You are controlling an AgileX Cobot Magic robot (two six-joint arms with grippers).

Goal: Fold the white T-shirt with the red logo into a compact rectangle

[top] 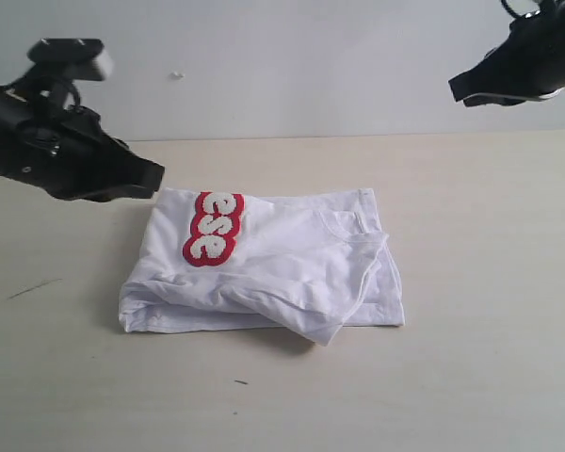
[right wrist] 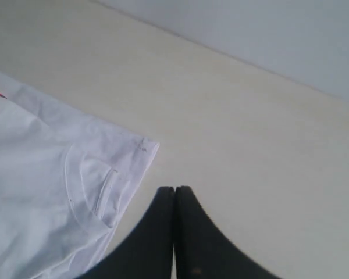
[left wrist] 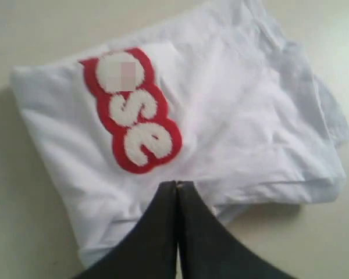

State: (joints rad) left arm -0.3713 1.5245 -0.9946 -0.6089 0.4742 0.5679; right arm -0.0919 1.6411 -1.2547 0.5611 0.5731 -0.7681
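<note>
**Item 1: white T-shirt** [top: 264, 273]. Folded into a rough rectangle several layers thick. It lies flat on the table [top: 490, 311], about mid-surface. The cloth is wrinkled. The layers on the near edge are uneven, and one loose corner sags out past the stack on the near right. The ribbed collar [top: 344, 224] shows on the top layer, toward the shirt's far right corner.

**Item 2: red logo** [top: 212, 229]. Fuzzy white letters with a thick red outline, on the shirt's top layer at its left end. Only "ese" is exposed. The strip runs from the shirt's far edge inward.

**Item 3: left gripper** [left wrist: 177, 185]. Black. The jaws are pressed together tip to tip with nothing between them. It is raised well above the table, near the shirt's far left corner and the end of the logo. The tips do not touch the cloth.

**Item 4: right gripper** [right wrist: 174, 189]. Black. The jaws are clenched with no gap and hold nothing. It is raised over bare table beyond the shirt's far right corner, well apart from the cloth.

**Item 5: table marks.** A thin dark streak [top: 33, 289] lies left of the shirt. A small dark fleck [top: 240, 382] lies near the shirt's near edge.
</note>
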